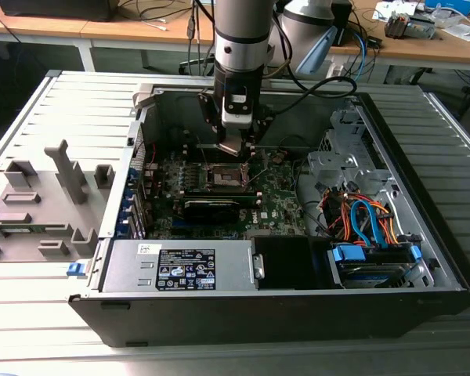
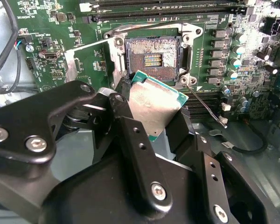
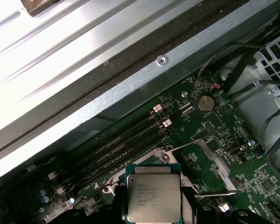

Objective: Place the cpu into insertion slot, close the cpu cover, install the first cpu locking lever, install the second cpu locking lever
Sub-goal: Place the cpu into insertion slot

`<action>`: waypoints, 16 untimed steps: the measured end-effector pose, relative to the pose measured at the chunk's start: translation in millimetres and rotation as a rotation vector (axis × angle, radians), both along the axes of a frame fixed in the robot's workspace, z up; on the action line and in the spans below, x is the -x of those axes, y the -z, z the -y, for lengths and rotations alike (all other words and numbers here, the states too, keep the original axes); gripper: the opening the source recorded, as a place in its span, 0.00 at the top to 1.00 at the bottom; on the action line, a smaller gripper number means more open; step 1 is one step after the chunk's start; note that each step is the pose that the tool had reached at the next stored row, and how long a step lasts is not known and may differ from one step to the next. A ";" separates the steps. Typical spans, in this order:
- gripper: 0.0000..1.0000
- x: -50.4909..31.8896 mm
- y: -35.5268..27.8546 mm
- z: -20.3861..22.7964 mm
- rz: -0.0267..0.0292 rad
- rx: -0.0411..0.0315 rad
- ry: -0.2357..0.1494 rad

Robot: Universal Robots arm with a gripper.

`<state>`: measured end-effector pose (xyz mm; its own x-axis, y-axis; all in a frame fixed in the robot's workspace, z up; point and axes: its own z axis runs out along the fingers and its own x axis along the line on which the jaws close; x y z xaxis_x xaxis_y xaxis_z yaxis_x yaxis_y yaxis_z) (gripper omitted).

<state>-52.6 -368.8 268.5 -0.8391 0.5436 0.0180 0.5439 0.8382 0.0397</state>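
Black two-finger gripper (image 2: 155,114): clamped on small square silver-topped cpu (image 2: 154,98), chip tilted. Dark square pin-bed insertion slot (image 1: 223,174) uncovered, at gripper's 6 o'clock in exterior view, just apart. Silver frame cpu cover (image 2: 70,63) open alongside.

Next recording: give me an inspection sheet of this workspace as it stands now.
Surface: grey slatted table bearing an open computer case.
Job's things: cpu held above the bare socket; cpu cover swung open; one locking lever unlatched.
Clutter: grey fixture blocks at the exterior view's left.
Gripper: gripper shut on the cpu.
Cables: orange and blue cables inside the case; black cable by the arm.
Surroundings: wooden benches behind.
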 end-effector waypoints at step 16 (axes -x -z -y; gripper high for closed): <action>0.45 0.0 0.5 0.0 0.0000 0.0000 0.040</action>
